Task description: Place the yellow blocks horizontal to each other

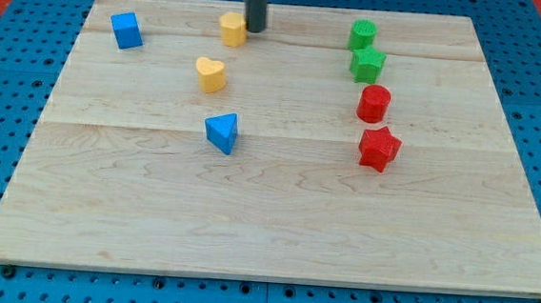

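On the wooden board [275,228], my tip [255,30] stands near the view's top, just right of the upper yellow block [232,28] and touching it or nearly so; I cannot tell which. I have no fingers to open or clench, only this dark rod. The yellow heart-shaped block [211,74] lies below and slightly left of the first, the two apart. A blue cube [126,30] sits at the view's upper left, a blue triangular block [222,132] below the heart. At the right runs a column: green cylinder [363,34], green star [367,64], red cylinder [374,103], red star [379,148].
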Available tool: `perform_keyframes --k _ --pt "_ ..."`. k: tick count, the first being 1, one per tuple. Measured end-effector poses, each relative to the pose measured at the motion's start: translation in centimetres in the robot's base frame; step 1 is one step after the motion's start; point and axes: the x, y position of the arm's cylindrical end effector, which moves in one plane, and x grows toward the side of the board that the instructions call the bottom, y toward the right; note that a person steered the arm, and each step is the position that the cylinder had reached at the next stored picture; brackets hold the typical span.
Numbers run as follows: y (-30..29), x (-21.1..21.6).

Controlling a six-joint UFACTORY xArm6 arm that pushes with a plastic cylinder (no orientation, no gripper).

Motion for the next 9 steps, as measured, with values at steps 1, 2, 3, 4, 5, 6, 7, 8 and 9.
perform_keyframes --k 1,2,3,4,5,6,7,8,9 --pt "-4.7 1.0" --pt "-4.9 2.0" --pt "0.6 2.9" --pt "5.4 9.4" --pt "1.3 13.9" --pt "-6.8 12.6" --pt "-8.1 11.1" --pt "-5.5 10.6" --pt "-4.4 9.4"
